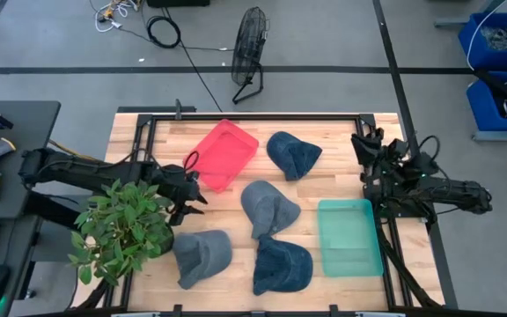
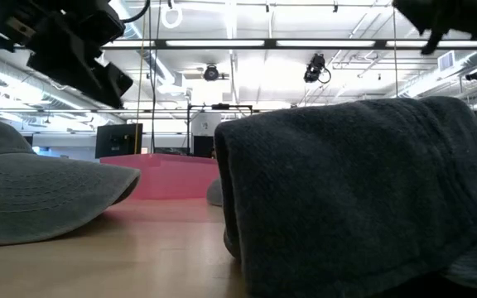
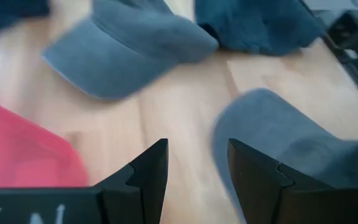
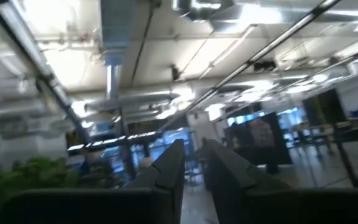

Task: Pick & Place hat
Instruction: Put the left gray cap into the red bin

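The left end effector (image 1: 199,195) is positioned above the desk (image 1: 236,211), fingers parted and empty, beside the red tray (image 1: 223,155). Four hats are laid on the desk; the nearest grey hat (image 1: 202,255) lies below it. The right end effector (image 1: 365,145) is moving high above the desk's right edge, fingers narrowly parted, holding nothing.

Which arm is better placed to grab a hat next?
Left, probably. The left gripper is open over the wood beside the red plastic tray, near the grey-blue caps. The right gripper is moving high above the table edge.
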Action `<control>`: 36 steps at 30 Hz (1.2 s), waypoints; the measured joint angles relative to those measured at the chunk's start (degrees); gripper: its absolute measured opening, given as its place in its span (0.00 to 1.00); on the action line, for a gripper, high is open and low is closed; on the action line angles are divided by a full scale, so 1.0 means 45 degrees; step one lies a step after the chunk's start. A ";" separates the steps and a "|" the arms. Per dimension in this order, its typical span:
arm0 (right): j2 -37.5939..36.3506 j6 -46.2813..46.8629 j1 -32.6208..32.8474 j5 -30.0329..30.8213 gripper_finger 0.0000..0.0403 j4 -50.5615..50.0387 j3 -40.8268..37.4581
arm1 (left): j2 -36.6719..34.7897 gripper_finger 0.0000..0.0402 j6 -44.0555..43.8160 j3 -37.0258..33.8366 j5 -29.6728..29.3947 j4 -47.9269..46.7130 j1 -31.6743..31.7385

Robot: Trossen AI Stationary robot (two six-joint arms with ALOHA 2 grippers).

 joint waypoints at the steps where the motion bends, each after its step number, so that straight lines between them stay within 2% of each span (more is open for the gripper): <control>1: 0.0339 -0.0004 0.0000 -0.0232 0.19 -0.0422 0.0408 | 0.0000 0.42 0.0148 0.0000 -0.0171 0.0187 0.0053; 6: 0.2708 -0.0078 0.0005 -0.0294 0.26 -0.3314 0.2557 | 0.0000 0.42 0.0091 0.0000 -0.1491 0.2133 0.0455; 9: 0.4218 -0.0078 0.0005 -0.0118 0.30 -0.5270 0.3767 | 0.0000 0.42 0.0130 0.0000 -0.1723 0.2795 0.0720; 13: 0.5886 0.0076 0.0005 0.0102 0.36 -0.7723 0.4964 | 0.0000 0.42 0.0169 0.0000 -0.1725 0.2244 0.0914; 17: 0.7348 0.0833 0.0005 -0.0104 0.39 -0.9421 0.5430 | 0.0000 0.42 -0.0540 0.0000 -0.1533 0.1227 0.0752; 20: 0.8201 0.1153 0.0005 -0.0415 0.40 -1.0384 0.5447 | 0.0000 0.42 -0.0817 0.0000 -0.0268 0.0234 0.0448; 23: 0.8934 0.1570 0.0010 -0.0687 0.40 -1.1061 0.5447 | 0.0025 0.42 -0.1006 0.0003 0.1202 -0.0574 -0.0099; 25: 0.9342 0.1868 0.0003 -0.0658 0.40 -1.1258 0.5447 | 0.0138 0.42 -0.1282 0.0000 0.1509 -0.0657 -0.0610; 31: 1.0066 0.1920 0.0000 -0.0648 0.40 -1.1002 0.5452 | 0.0614 0.42 -0.1169 0.0015 0.1465 -0.0599 -0.2220; 36: 1.0151 0.1919 0.0000 -0.0629 0.40 -1.0745 0.5462 | 0.1769 0.42 -0.1072 0.0010 0.0922 0.0158 -0.2868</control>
